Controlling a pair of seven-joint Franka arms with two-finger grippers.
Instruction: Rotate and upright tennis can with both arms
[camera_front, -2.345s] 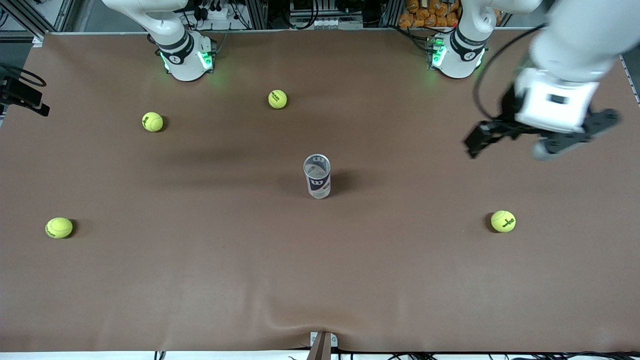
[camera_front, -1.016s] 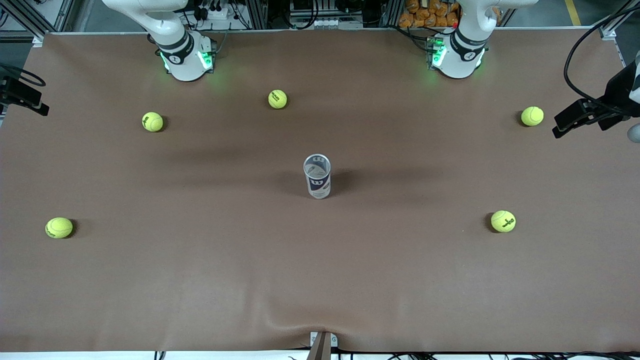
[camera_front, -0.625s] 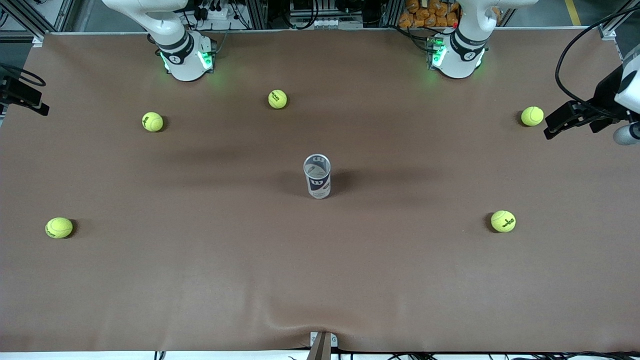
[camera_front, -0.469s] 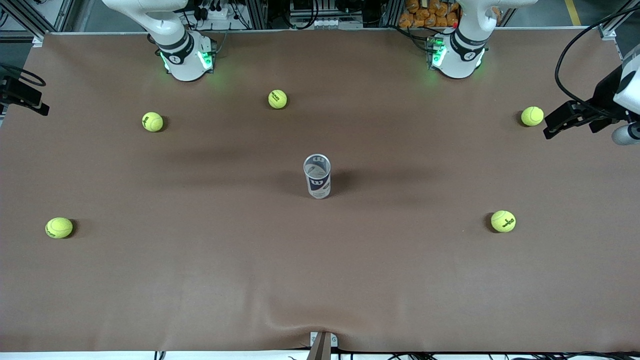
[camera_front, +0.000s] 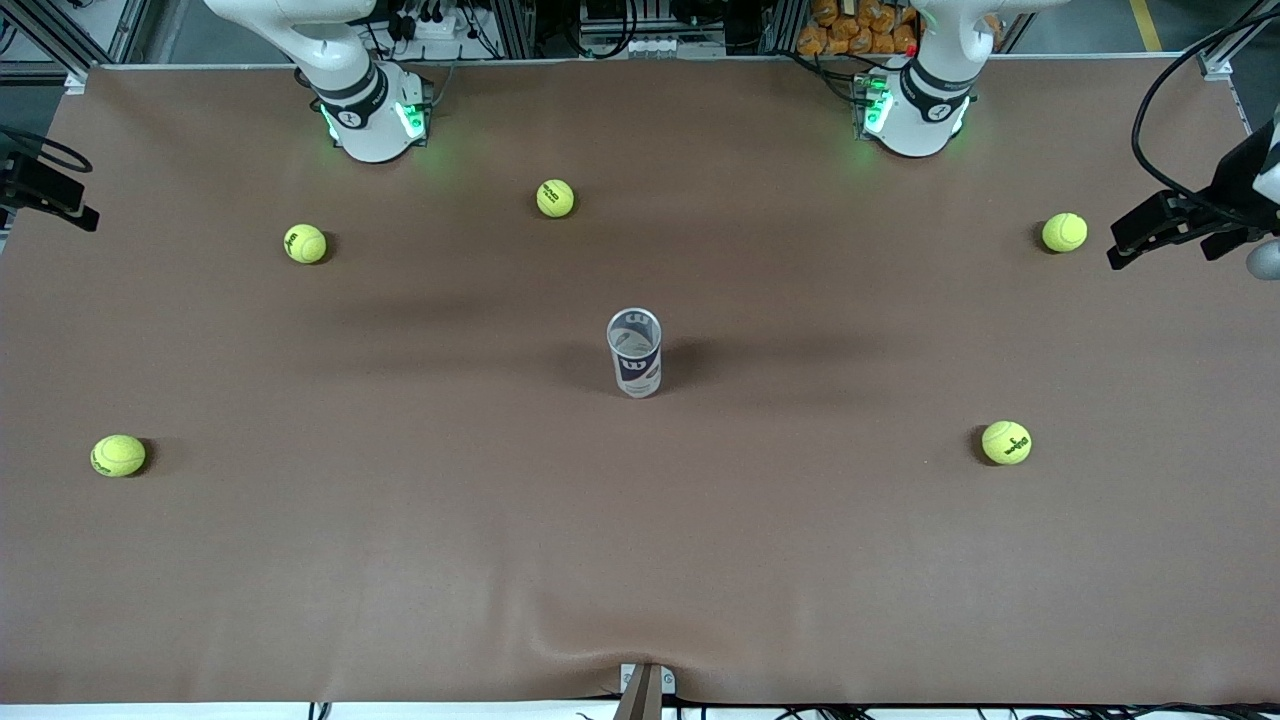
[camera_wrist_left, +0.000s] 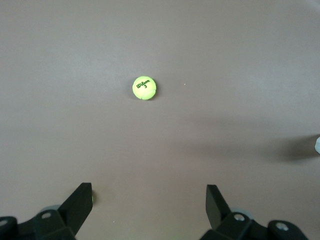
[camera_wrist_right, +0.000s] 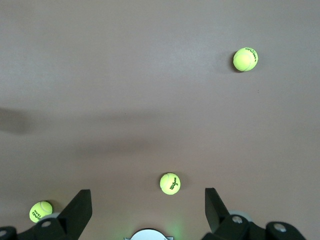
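Observation:
The tennis can (camera_front: 634, 352) stands upright at the middle of the table, silvery rim up, navy band with a white "W" facing the front camera. My left gripper (camera_front: 1170, 240) is open and empty, up over the table's edge at the left arm's end, well away from the can; the left wrist view shows its fingers spread (camera_wrist_left: 148, 192). My right gripper is partly in the front view, at its far left edge; the right wrist view shows it open and empty (camera_wrist_right: 147, 195), high over the table near the right arm's base (camera_wrist_right: 147, 234).
Several yellow-green tennis balls lie about: one by the left gripper (camera_front: 1064, 232), one nearer the front camera (camera_front: 1006, 442), one near the right arm's base (camera_front: 555, 198), others toward the right arm's end (camera_front: 305, 243) (camera_front: 118, 455). One ball shows in the left wrist view (camera_wrist_left: 144, 88).
My left gripper has swung away from the table's middle to the left arm's end, uncovering a ball, and has drifted a little farther out. The can has not moved.

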